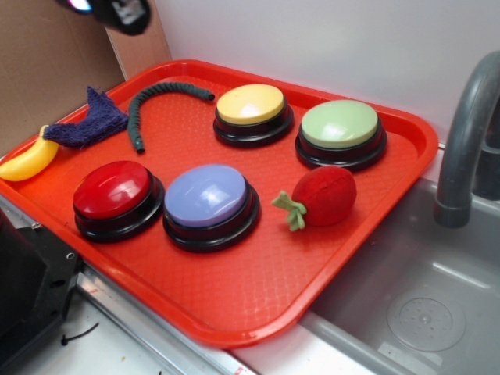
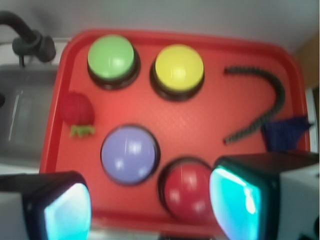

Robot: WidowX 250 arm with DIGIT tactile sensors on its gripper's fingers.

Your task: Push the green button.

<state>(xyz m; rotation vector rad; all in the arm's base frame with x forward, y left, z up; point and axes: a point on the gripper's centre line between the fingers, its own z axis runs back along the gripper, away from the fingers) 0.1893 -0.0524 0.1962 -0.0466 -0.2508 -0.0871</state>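
Observation:
The green button (image 1: pixel 340 125) has a pale green domed cap on a black base and sits at the far right of the red tray (image 1: pixel 258 289). In the wrist view it is at the upper left (image 2: pixel 111 56). My gripper (image 2: pixel 150 210) is open and empty, and its teal pads (image 2: pixel 235 200) frame the tray's near edge, high above the red button (image 2: pixel 186 190). In the exterior view only a dark part of the gripper (image 1: pixel 125 12) shows at the top left corner, far from the green button.
On the tray are a yellow button (image 1: pixel 251 105), a blue button (image 1: pixel 207 195), a red button (image 1: pixel 113 190), a plush strawberry (image 1: pixel 323 195), a dark coiled cord (image 1: pixel 160 98) and a purple cloth (image 1: pixel 90 121). A toy banana (image 1: pixel 27 160) lies at the left. A sink (image 1: pixel 422 297) and faucet (image 1: pixel 469 133) are to the right.

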